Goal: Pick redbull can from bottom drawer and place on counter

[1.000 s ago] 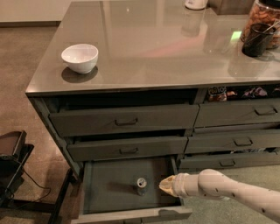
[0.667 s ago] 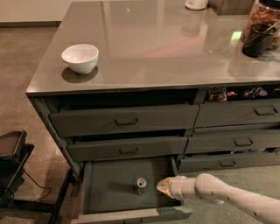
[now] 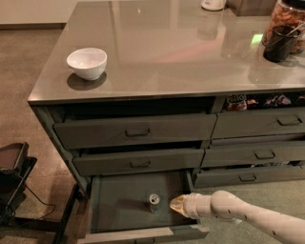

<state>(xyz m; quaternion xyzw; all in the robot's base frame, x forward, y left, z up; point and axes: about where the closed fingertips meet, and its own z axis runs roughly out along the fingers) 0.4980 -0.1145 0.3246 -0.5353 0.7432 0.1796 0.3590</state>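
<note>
The redbull can (image 3: 154, 202) stands upright on the floor of the open bottom drawer (image 3: 119, 209), near its middle; its shiny round top shows. My gripper (image 3: 175, 205) reaches in from the lower right on a white arm. Its tan tip sits inside the drawer just right of the can, a small gap apart. The glossy grey-brown counter (image 3: 176, 52) tops the cabinet above.
A white bowl (image 3: 86, 63) stands on the counter's left front. A dark cup (image 3: 279, 44) and a jar stand at the far right, a white object (image 3: 212, 4) at the back. Closed drawers with bar handles (image 3: 137, 132) sit above. A black stand (image 3: 12, 176) is at left.
My gripper has moved left inside the bottom drawer, closer to the can. The can has not moved.
</note>
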